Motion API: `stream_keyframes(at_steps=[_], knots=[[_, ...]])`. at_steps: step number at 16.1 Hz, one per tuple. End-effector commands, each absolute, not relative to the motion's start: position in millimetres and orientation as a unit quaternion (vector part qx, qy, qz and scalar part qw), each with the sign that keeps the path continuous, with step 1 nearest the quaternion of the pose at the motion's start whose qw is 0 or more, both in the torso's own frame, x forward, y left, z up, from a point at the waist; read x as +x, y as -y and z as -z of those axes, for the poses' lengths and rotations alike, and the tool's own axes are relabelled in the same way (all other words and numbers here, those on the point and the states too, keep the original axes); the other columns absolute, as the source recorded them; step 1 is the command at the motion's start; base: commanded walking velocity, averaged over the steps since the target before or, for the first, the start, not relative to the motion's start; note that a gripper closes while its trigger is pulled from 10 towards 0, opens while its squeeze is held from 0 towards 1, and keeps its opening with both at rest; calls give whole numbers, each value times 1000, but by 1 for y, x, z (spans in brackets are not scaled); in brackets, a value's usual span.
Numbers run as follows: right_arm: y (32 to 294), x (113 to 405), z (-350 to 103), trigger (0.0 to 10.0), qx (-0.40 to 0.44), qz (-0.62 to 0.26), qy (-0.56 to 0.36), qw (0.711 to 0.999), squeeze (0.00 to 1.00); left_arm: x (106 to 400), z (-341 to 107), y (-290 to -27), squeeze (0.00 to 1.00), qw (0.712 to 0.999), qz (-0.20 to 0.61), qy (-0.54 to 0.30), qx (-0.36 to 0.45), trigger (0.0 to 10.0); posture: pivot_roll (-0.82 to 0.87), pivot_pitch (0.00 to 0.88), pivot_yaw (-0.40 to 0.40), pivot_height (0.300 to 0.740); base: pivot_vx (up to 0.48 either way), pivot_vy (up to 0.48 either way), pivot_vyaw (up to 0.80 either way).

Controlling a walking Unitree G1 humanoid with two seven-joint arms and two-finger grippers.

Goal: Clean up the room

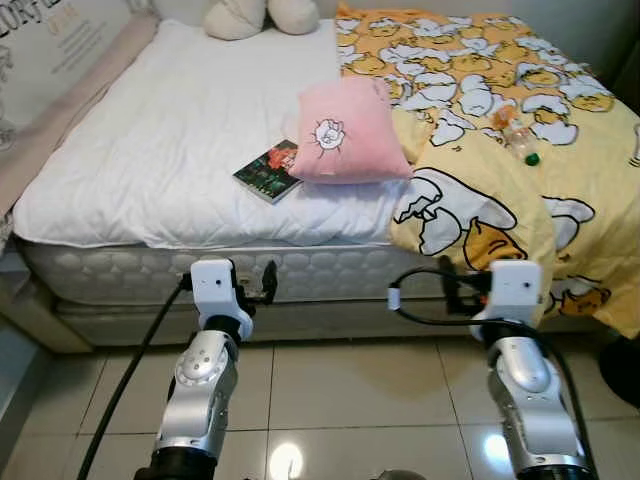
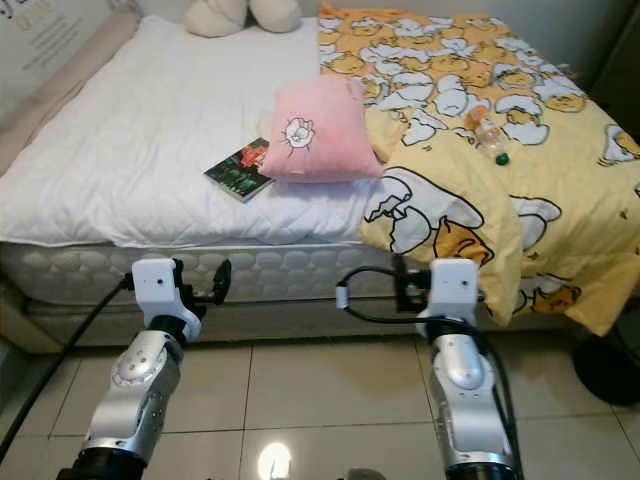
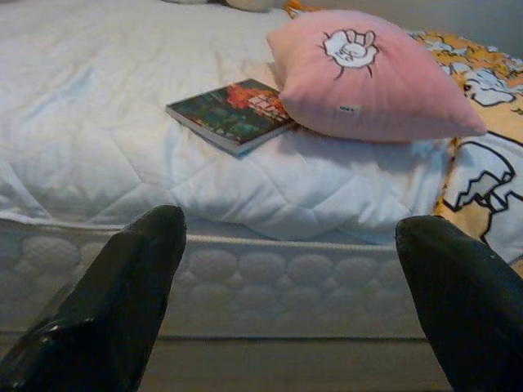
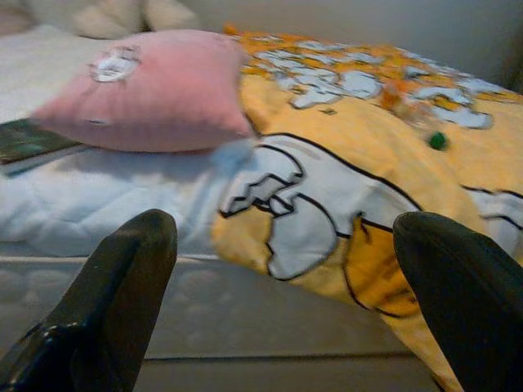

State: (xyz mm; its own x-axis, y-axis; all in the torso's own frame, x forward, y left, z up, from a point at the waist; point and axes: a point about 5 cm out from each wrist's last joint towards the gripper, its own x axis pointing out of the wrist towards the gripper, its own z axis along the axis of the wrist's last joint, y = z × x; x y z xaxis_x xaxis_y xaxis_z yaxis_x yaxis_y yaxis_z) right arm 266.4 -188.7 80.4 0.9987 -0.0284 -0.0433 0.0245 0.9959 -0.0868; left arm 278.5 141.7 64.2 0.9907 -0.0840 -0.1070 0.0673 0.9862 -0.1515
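Robot stood at the foot of the bed, both grippers spread and empty.

The left gripper [image 3: 286, 286] and the right gripper [image 4: 286, 286] hung before the mattress edge [image 1: 300, 270]. A book [image 1: 268, 170] lay with just one edge under the pink pillow [image 1: 345, 130] — pulling it could drag the pillow down. A plastic bottle [image 1: 518, 140] on the yellow blanket [image 1: 560, 200] might roll away; its contents could not be judged.

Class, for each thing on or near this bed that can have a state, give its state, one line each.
book: closed, lying flat
pink pillow: overlapping the book's edge
bottle: lying down, green cap on
yellow blanket: spread, draping the bed's edge
left gripper: open, empty
right gripper: open, empty
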Motion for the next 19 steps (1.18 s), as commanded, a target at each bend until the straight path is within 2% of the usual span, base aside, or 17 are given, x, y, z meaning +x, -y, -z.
stream_keyframes(at_steps=[1,6,9,12,16,19], knots=[[190,267,-81,10000,-52,6,-17,999,0,283,-71,-138,0,995,40,-43,-81,10000,-160,0,47,740,247,-409,0],[186,274,-82,10000,-48,5,-16,999,0,292,-76,-129,0,995,62,-28,-72,10000,-171,0,58,740,280,-381,0],[186,270,-78,10000,-53,1,-23,998,0,295,-83,-131,0,996,62,-20,-58,10000,-169,0,59,740,97,0,0],[182,272,-81,10000,-62,-6,-18,998,0,297,-88,-136,0,995,28,-8,-95,10000,-169,0,64,740,480,0,0],[184,271,-82,10000,-59,-4,-15,998,0,300,-92,-129,0,996,53,1,-73,10000,-172,0,64,740,480,0,455],[187,270,-82,10000,-60,8,-13,998,0,305,-96,-123,0,996,78,4,-50,10000,-181,0,66,740,461,0,0]])
